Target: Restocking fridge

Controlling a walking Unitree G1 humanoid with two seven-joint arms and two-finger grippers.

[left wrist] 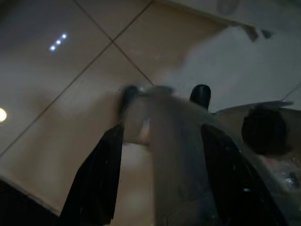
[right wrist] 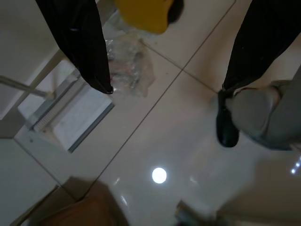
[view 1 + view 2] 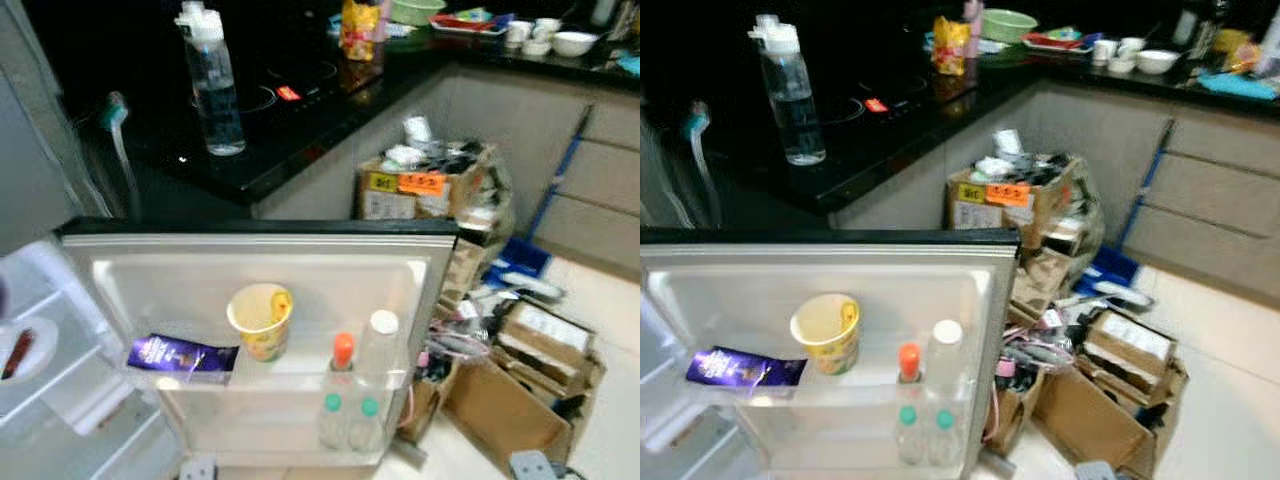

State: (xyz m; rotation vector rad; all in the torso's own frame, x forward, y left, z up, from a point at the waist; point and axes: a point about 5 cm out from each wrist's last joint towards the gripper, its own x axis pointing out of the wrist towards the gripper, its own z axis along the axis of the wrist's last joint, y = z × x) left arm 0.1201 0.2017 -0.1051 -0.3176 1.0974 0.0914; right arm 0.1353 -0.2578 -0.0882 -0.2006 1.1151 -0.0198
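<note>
Fridge door [image 3: 250,262] open; yellow cup [image 3: 260,320] on its shelf. Left gripper [image 1: 157,141] open and empty; right gripper [image 2: 164,66] released, above floor.

Open fridge door [image 3: 250,262] shelf holds 4 bottles [image 3: 378,345].
</note>
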